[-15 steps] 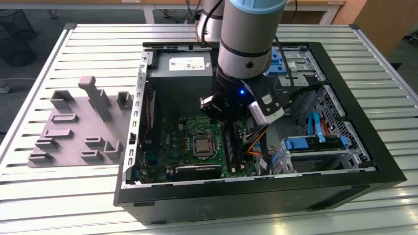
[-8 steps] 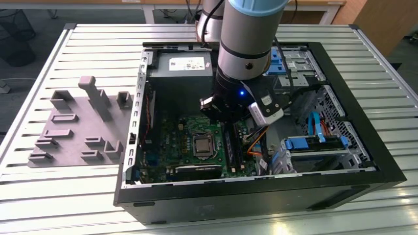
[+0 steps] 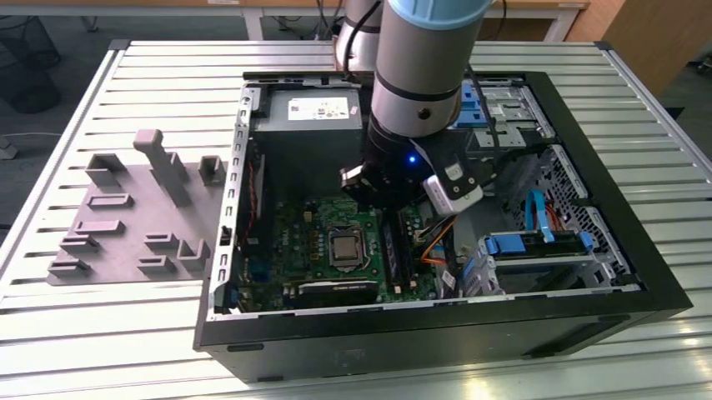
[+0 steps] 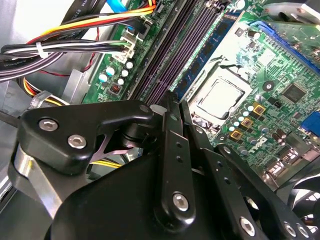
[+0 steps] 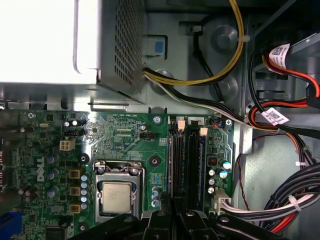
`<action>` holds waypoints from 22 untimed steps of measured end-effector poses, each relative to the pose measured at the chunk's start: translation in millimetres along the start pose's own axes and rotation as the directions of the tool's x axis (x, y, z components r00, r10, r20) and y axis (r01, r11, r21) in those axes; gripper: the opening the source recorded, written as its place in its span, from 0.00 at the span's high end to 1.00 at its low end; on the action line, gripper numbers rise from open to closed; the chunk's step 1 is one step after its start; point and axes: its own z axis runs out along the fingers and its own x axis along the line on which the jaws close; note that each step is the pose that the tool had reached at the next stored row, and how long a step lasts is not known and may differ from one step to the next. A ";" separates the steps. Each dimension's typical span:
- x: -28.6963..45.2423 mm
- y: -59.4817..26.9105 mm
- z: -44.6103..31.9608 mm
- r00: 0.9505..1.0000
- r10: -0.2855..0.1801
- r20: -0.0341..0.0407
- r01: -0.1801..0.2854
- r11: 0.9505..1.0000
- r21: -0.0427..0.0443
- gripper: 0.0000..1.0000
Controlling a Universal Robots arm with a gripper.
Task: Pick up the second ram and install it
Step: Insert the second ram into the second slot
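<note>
My gripper (image 3: 391,215) is down inside the open computer case, over the memory slots (image 3: 392,243) of the green motherboard (image 3: 317,242). In both wrist views its black fingers (image 4: 169,107) lie pressed together, shut, with the tips (image 5: 175,214) just above the long dark slots (image 4: 182,47). A thin long board with a bluish-green face, the second ram (image 4: 214,47), stands upright along the slot bank (image 5: 202,165). Whether the fingertips touch it I cannot tell. Nothing shows between the fingers.
The processor socket (image 5: 117,196) sits beside the slots. Bundled cables (image 5: 280,125) run on the slots' other side. The power supply box (image 3: 306,125) is just behind, and drive bays (image 3: 534,242) are at the exterior view's right. A grey fixture plate (image 3: 133,217) lies outside the case.
</note>
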 end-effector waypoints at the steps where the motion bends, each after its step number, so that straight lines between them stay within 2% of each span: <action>1: -0.7 0.0 0.2 1.000 0.000 0.000 0.000 1.000 0.000 0.86; 4: -3.6 -0.1 0.5 1.000 0.000 -0.001 0.000 1.000 0.000 0.86; 14: -5.2 0.0 1.8 1.000 0.001 -0.001 -0.001 1.000 0.000 0.86; 22: -7.2 0.0 6.4 1.000 0.009 -0.001 -0.009 1.000 0.000 0.86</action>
